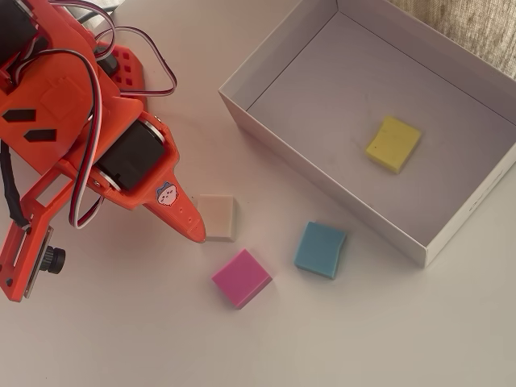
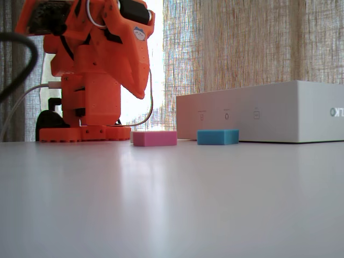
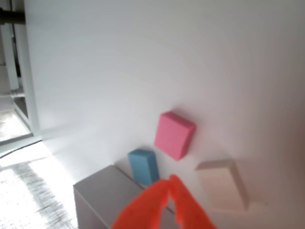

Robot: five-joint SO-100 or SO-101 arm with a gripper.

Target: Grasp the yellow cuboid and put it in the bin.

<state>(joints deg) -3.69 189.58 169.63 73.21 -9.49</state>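
Observation:
The yellow cuboid [image 1: 393,143] lies flat on the floor of the bin [image 1: 321,182], toward its right half in the overhead view. It is hidden behind the bin's white wall [image 2: 269,113] in the fixed view and does not show in the wrist view. My orange gripper [image 1: 197,232] hovers outside the bin, its tip beside the left edge of a cream block [image 1: 218,216]. In the wrist view the gripper [image 3: 167,183] has its two fingers pressed together at the tips with nothing between them. The fixed view shows the gripper [image 2: 141,94] raised well above the table.
A pink block [image 1: 241,277] and a blue block [image 1: 320,249] lie on the white table in front of the bin. The arm's orange base [image 2: 86,131] stands at the left. A woven curtain hangs behind the table.

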